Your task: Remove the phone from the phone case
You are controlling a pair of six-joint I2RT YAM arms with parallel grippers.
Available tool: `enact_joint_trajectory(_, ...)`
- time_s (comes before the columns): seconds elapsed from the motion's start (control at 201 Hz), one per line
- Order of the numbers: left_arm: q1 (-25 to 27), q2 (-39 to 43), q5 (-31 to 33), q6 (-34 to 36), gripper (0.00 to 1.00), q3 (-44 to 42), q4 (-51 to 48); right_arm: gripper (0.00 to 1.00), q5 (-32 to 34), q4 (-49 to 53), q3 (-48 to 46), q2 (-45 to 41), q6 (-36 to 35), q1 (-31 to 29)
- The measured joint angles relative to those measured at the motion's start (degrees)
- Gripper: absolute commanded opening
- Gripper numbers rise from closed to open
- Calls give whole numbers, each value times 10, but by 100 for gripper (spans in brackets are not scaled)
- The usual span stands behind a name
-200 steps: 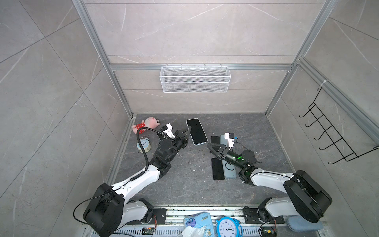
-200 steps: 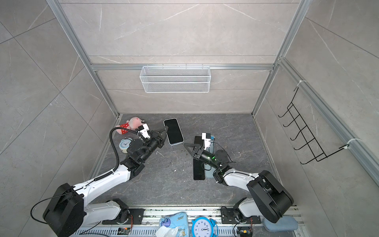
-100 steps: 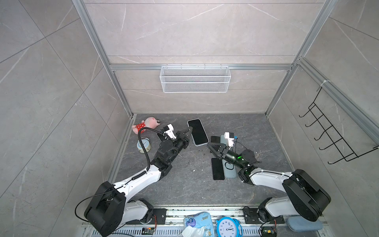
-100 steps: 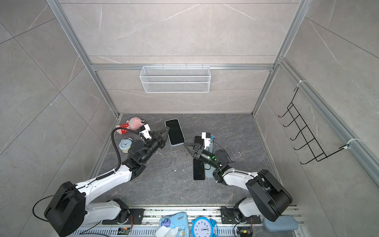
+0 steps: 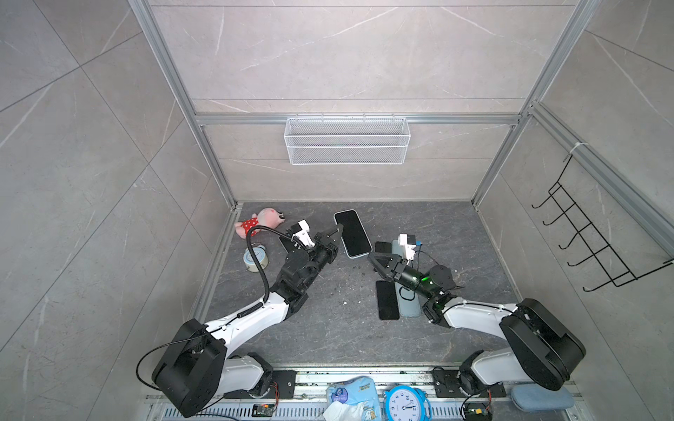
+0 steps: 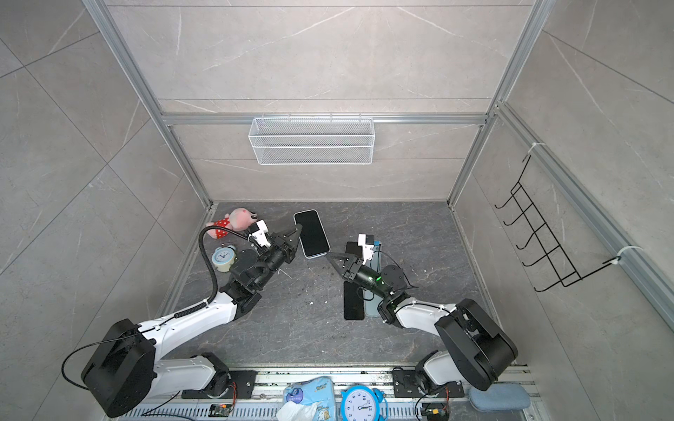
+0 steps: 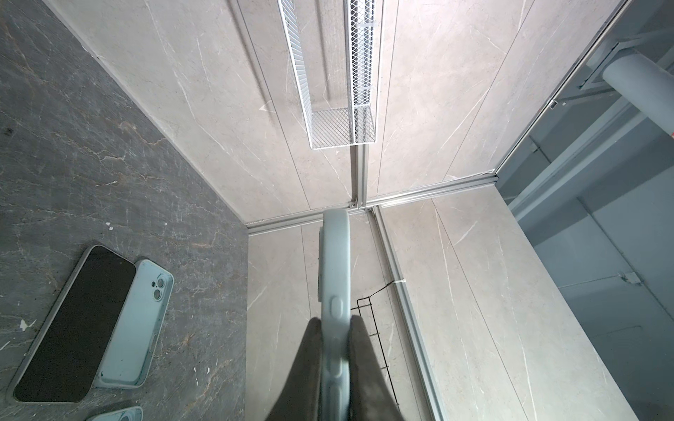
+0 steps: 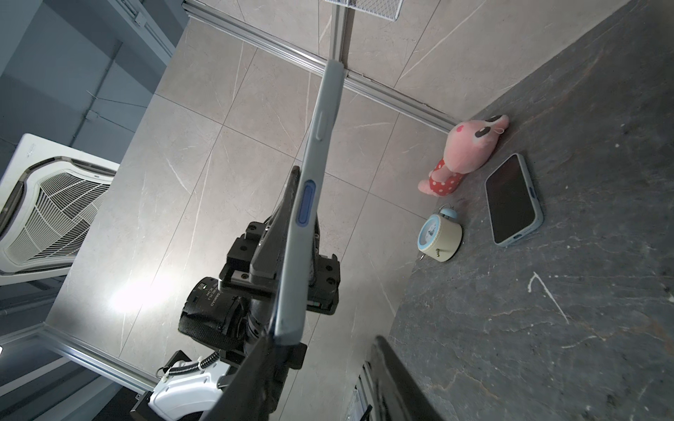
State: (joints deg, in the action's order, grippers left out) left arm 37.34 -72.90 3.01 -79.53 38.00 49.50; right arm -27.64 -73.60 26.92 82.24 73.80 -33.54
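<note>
Cased phone aloft over worktop, screen up, long axis rear-to-front. Matte pale-blue case, rounded corners. Clenched by side edge in left jaws; parted right jaws at near end.

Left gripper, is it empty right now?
No, the left gripper is shut on the edge of the cased phone in the left wrist view.

Grey marble-look tile walls on three sides, aluminium rails along the joints. Dark veined stone floor. White wire basket hung on back wall; black hook rack on right-hand wall. Light even.
</note>
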Motion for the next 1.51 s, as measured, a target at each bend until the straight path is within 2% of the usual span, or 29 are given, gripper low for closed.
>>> enact_joint_trajectory(0.428, 3, -5, 19, 2, 0, -2, 6, 41, 2, -42, 1, 43, 10, 0)
enact_joint_trajectory(0.677, 26, -7, 31, 4, 0, -2, 36, 39, 4, -66, 1, 88, 30, -1)
enact_joint_trajectory(1.071, 36, -6, 43, 4, 0, -33, 48, 38, 4, -81, 9, 76, 38, -1)
enact_joint_trajectory(1.2, 43, -6, 40, 2, 0, -40, 50, 29, 4, -81, 9, 76, 48, -1)
enact_joint_trajectory(1.365, 43, -12, 41, 0, 0, -43, 50, 4, 4, -85, 8, 76, 52, -1)
enact_joint_trajectory(1.405, 43, -12, 42, 0, 0, -46, 49, 0, 7, -85, 6, 74, 59, -1)
enact_joint_trajectory(1.469, 43, -12, 42, 0, 0, -50, 43, 0, 10, -78, -4, 67, 57, -1)
enact_joint_trajectory(1.484, 43, -12, 42, 0, 4, -50, 40, 0, 11, -75, -7, 63, 58, -2)
enact_joint_trajectory(1.509, 45, -11, 41, -1, 22, -50, 30, 0, 14, -70, -14, 57, 57, -2)
